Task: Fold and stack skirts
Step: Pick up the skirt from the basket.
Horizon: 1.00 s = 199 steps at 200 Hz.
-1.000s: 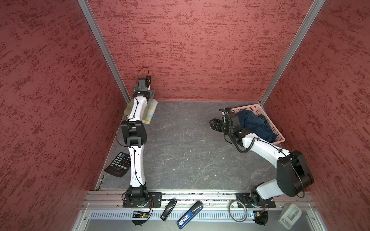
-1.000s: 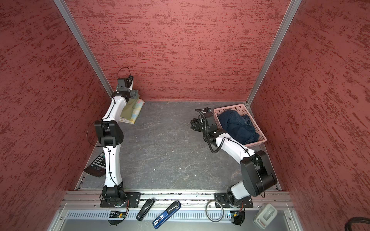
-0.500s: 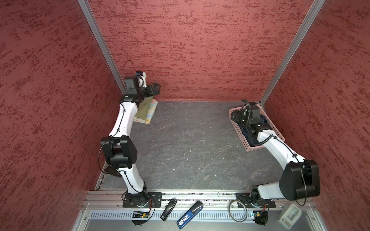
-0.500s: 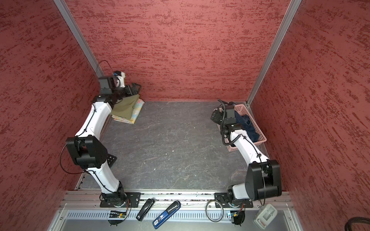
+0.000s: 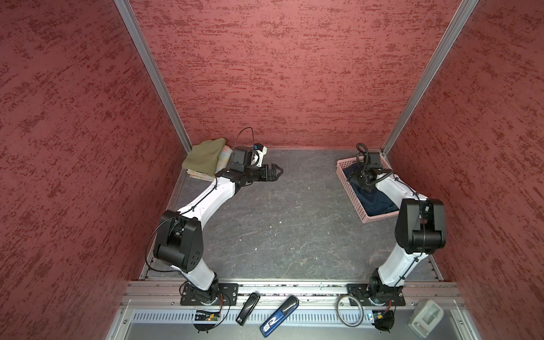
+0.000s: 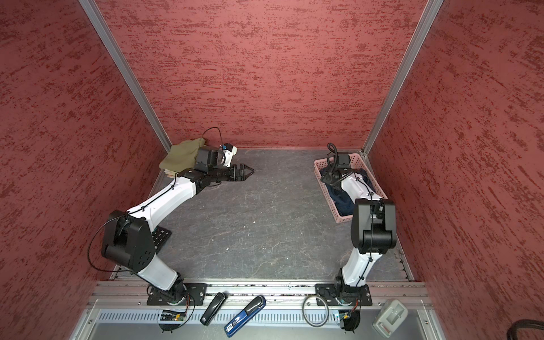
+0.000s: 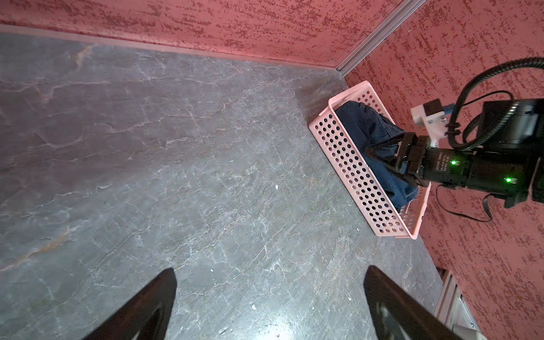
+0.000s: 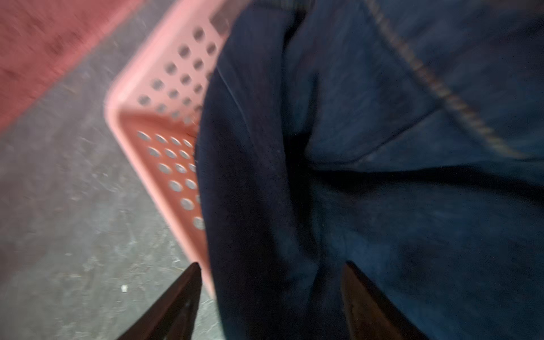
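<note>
An olive-green skirt (image 5: 206, 156) (image 6: 182, 154) lies folded on a pastel floral skirt (image 5: 222, 154) in the back left corner. The dark-blue denim skirt (image 5: 376, 203) (image 6: 341, 197) (image 7: 365, 123) sits bunched in the pink basket (image 5: 350, 188) (image 7: 347, 159). My right gripper (image 8: 270, 265) (image 7: 379, 159) reaches down into the basket, jaws apart, with a fold of the denim skirt (image 8: 382, 117) between its fingers. My left gripper (image 5: 276, 170) (image 6: 250, 170) (image 7: 270, 272) hangs open and empty over the bare table, just right of the stack, facing the basket.
Red walls close in the back and both sides. The basket (image 6: 323, 179) stands along the right wall. A black calculator (image 6: 160, 235) lies by the left arm's elbow. A blue device (image 5: 279, 316), a black stapler-like tool (image 5: 248, 304) and a cable ring (image 5: 350, 310) rest on the front rail.
My left gripper has swung away from the folded stack out toward the table's middle. My right gripper has moved from mid-table into the basket and come down onto the denim skirt.
</note>
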Available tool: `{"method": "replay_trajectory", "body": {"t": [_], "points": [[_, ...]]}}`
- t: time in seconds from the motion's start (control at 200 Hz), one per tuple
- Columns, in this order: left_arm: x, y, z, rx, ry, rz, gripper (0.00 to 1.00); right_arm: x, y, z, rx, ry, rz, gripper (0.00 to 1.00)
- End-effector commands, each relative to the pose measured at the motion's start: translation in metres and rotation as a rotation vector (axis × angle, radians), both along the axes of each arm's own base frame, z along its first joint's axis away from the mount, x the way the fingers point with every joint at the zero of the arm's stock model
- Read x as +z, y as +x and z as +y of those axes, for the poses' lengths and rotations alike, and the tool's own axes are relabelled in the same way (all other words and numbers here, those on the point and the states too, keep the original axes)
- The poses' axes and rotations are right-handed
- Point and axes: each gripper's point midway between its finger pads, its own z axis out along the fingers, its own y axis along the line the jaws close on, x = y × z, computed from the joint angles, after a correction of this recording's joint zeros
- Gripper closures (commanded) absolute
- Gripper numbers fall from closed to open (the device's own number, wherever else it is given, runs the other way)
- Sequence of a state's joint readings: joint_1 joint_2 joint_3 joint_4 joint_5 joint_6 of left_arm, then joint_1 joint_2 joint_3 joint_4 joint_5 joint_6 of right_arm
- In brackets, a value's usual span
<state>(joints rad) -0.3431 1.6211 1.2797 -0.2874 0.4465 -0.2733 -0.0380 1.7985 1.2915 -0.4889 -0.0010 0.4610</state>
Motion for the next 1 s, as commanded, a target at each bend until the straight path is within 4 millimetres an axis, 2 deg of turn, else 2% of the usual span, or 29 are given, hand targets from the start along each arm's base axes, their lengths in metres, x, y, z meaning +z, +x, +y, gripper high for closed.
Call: {"method": "replay_trajectory", "body": {"t": [0.0,0.02,0.025,0.035,0.04,0.045,0.065,0.11,0.185,0.215,0.331,0.391,0.481,0.601,0.771,0.862,0.992], "points": [[0.017,-0.003,-0.007,-0.007,-0.034,-0.044,0.0,0.021,0.024,0.002,0.044,-0.012,-0.054,0.33],[0.018,-0.003,-0.008,-0.008,-0.035,-0.046,0.0,0.02,0.027,0.001,0.042,-0.02,-0.044,0.4],[0.018,-0.004,-0.008,-0.009,-0.035,-0.046,0.0,0.021,0.029,0.0,0.042,-0.022,-0.047,0.46],[0.019,-0.004,-0.008,-0.009,-0.035,-0.046,0.0,0.022,0.031,0.0,0.043,-0.025,-0.044,0.52],[0.019,-0.003,-0.008,-0.008,-0.036,-0.047,0.0,0.022,0.031,-0.001,0.042,-0.026,-0.04,0.52],[0.019,-0.003,-0.007,-0.007,-0.035,-0.047,0.0,0.023,0.033,-0.001,0.043,-0.028,-0.042,0.59],[0.021,-0.003,-0.007,-0.006,-0.035,-0.049,0.0,0.026,0.036,-0.002,0.045,-0.033,-0.043,0.73],[0.026,-0.003,-0.006,-0.003,-0.032,-0.058,0.0,0.042,0.043,-0.003,0.047,-0.042,-0.08,1.0],[0.034,-0.005,-0.005,0.0,-0.034,-0.07,0.0,0.083,0.05,-0.011,0.022,-0.084,-0.176,1.0],[0.035,-0.006,-0.005,0.004,-0.038,-0.071,0.0,0.108,0.051,-0.014,0.011,-0.107,-0.225,1.0],[0.038,-0.008,-0.004,0.011,-0.049,-0.059,0.0,0.183,0.043,-0.024,-0.03,-0.164,-0.378,1.0],[0.039,-0.01,-0.002,0.019,-0.052,-0.047,0.0,0.22,0.035,-0.024,-0.038,-0.179,-0.454,1.0],[0.044,-0.014,0.005,0.04,-0.051,-0.047,0.0,0.279,0.021,-0.012,-0.02,-0.22,-0.585,1.0],[0.051,-0.017,0.026,0.103,-0.064,-0.029,0.0,0.358,0.0,0.028,0.064,-0.276,-0.76,1.0],[0.058,-0.022,0.072,0.234,-0.065,-0.01,0.0,0.457,-0.025,0.117,0.251,-0.255,-0.972,1.0],[0.062,-0.025,0.098,0.311,-0.09,0.005,0.0,0.498,-0.037,0.16,0.353,-0.159,-1.067,1.0],[0.063,-0.034,0.122,0.375,-0.109,0.016,0.0,0.531,-0.051,0.201,0.421,-0.105,-1.169,1.0]]}}
